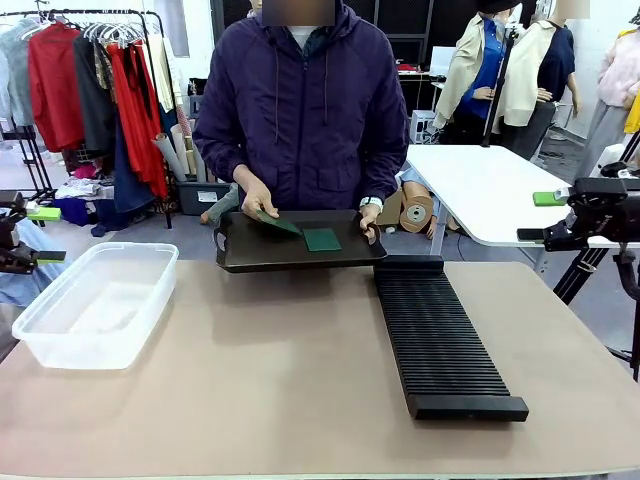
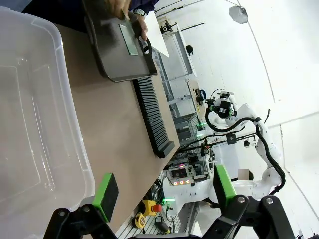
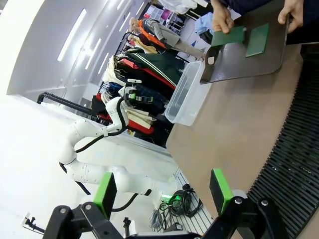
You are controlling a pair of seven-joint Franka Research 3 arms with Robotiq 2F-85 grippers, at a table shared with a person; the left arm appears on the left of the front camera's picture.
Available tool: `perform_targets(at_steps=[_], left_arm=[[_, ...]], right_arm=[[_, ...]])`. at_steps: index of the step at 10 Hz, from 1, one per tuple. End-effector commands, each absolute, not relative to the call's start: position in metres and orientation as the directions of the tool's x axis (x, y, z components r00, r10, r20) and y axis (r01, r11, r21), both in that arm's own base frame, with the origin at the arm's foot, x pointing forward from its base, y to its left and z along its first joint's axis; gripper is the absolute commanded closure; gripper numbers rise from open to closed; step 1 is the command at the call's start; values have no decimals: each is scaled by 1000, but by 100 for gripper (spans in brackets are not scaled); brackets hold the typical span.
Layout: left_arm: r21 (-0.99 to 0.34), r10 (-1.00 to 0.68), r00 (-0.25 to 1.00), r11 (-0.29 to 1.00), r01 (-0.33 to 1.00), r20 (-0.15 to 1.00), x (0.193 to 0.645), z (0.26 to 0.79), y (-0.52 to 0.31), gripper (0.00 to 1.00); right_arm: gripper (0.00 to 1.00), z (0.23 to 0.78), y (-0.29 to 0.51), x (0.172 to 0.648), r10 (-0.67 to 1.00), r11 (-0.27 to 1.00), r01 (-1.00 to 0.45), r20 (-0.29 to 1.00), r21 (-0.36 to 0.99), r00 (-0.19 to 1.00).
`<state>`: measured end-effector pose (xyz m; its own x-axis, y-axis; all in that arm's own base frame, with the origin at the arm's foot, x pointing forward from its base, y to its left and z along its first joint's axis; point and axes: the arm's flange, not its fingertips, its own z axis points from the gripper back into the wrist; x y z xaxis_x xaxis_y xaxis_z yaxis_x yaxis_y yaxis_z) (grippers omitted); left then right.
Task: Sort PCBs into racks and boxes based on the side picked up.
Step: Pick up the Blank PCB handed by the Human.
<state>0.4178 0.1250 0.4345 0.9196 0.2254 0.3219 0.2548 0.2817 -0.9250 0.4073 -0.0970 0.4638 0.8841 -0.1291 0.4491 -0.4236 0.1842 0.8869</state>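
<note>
The person holds a dark tray (image 1: 250, 255) at the table's far edge, with two green PCBs on it. One PCB (image 1: 322, 239) lies flat; the other PCB (image 1: 276, 222) is tilted under the person's hand (image 1: 257, 197). The long black rack (image 1: 440, 335) lies right of centre, and the clear tub (image 1: 95, 305) stands at the left with nothing in it. My left gripper (image 2: 164, 191) hangs open beside the tub (image 2: 35, 124), holding nothing. My right gripper (image 3: 163, 194) is open off to the right of the rack (image 3: 294, 164), also with nothing between its fingers.
A white table (image 1: 490, 190) stands behind at the right, and a clothes rail (image 1: 90, 80) at the back left. The brown table top (image 1: 280, 380) is bare between tub and rack. My arms sit at the picture's far left and far right edges.
</note>
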Motion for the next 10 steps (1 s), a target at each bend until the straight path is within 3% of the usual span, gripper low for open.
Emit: perform_targets(at_steps=[1,10], left_arm=[[-928,231,922,283,241,310,418,436,125,0],[-928,231,922,283,241,310,418,436,125,0]], right_arm=[[0,465,-98,407,-128,182,-428,453,885,882],[0,465,-98,407,-128,182,-428,453,885,882]])
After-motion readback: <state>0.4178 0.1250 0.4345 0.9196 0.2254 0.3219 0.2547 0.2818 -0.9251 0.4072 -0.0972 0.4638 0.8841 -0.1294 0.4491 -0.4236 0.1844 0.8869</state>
